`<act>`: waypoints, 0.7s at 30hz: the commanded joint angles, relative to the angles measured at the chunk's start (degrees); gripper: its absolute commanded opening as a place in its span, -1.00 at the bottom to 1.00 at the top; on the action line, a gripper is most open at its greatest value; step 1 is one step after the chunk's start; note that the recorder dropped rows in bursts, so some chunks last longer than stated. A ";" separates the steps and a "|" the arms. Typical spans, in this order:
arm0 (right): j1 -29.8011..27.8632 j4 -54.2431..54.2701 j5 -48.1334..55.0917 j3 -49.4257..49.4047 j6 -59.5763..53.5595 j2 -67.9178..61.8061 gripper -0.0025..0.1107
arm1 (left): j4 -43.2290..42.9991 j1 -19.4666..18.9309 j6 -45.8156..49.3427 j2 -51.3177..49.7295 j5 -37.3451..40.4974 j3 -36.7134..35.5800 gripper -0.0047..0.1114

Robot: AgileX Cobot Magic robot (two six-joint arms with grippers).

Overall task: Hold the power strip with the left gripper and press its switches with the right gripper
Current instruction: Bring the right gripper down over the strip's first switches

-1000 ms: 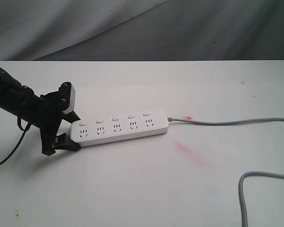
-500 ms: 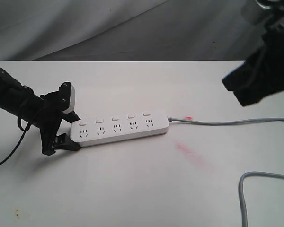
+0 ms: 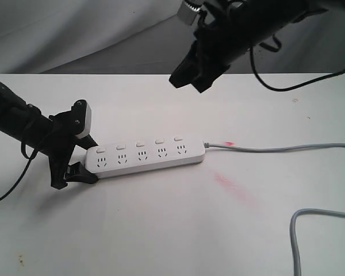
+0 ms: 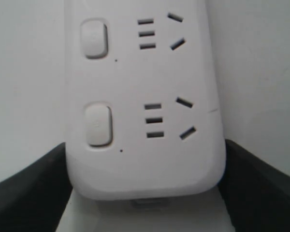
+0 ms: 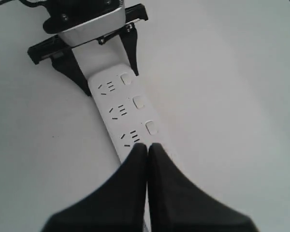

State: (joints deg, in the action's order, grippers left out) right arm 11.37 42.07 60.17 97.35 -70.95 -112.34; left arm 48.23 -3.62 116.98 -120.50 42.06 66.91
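The white power strip (image 3: 145, 154) lies flat on the white table, with its row of switches (image 3: 138, 144) along the far edge. My left gripper (image 3: 87, 160) is shut on the strip's left end, one black jaw against each long side (image 4: 145, 151). The left wrist view shows two switches (image 4: 96, 123) and their sockets close up. My right gripper (image 3: 187, 80) hangs in the air behind and above the strip, shut with nothing in it. In the right wrist view its closed tips (image 5: 147, 147) overlap the power strip (image 5: 117, 99) near the third switch (image 5: 151, 127).
The grey cord (image 3: 276, 148) runs from the strip's right end off the right edge, and another length (image 3: 305, 221) loops back in at the lower right. A pink smear (image 3: 230, 185) marks the table by the strip. Grey cloth hangs behind.
My right arm has come in from the upper right and swung left to hang above the strip. The left gripper and the strip have not moved.
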 commanded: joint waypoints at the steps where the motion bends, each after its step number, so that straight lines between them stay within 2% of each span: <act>1: 2.85 2.02 1.12 2.11 -7.15 -5.52 -0.96 | -4.82 0.52 1.86 -1.05 -1.73 -0.59 -0.11; 9: 9.43 2.74 -6.58 2.11 -6.47 -10.71 -0.96 | -4.82 0.52 1.86 -1.05 -1.73 -0.59 -0.11; 14: 10.24 7.37 -12.12 2.11 -8.53 -12.73 -0.96 | -4.82 0.52 1.98 -1.05 -1.73 -0.59 -0.11; 21: 10.37 7.79 -7.82 12.59 -8.37 -19.25 -0.92 | -4.82 0.52 1.98 -1.05 -1.73 -0.59 -0.11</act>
State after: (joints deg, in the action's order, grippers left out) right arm 21.60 48.93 50.68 105.73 -78.84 -129.51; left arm 48.23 -3.62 116.98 -120.50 42.06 66.91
